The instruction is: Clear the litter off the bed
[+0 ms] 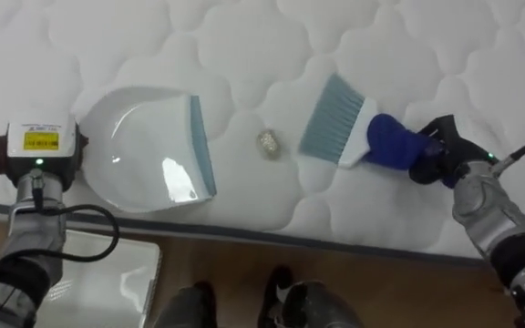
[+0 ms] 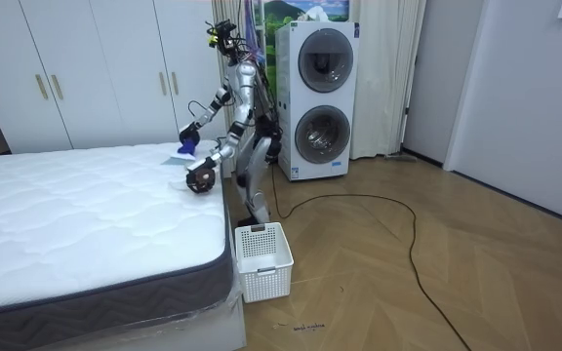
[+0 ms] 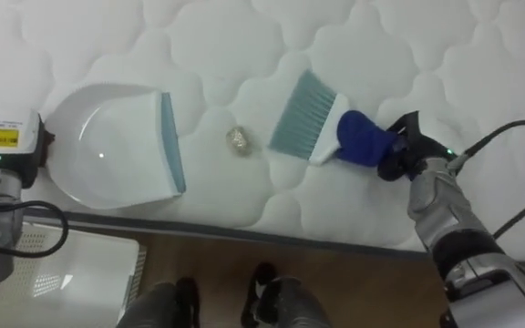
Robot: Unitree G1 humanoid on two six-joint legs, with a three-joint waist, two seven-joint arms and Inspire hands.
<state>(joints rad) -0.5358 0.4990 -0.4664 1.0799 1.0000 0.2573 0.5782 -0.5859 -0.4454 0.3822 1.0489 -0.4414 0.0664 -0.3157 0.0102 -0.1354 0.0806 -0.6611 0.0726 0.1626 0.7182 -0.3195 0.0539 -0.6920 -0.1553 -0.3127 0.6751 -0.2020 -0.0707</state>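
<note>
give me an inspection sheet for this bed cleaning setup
surface: white quilted mattress
job's things: white dustpan with blue-grey lip; blue-handled brush with pale bristles
clutter: small beige crumpled scrap between the two
hands: right hand curled round brush handle; left hand at dustpan's back
cables: nothing seen beyond the robot's own
surroundings: white slatted basket on wood floor; stacked washing machines
</note>
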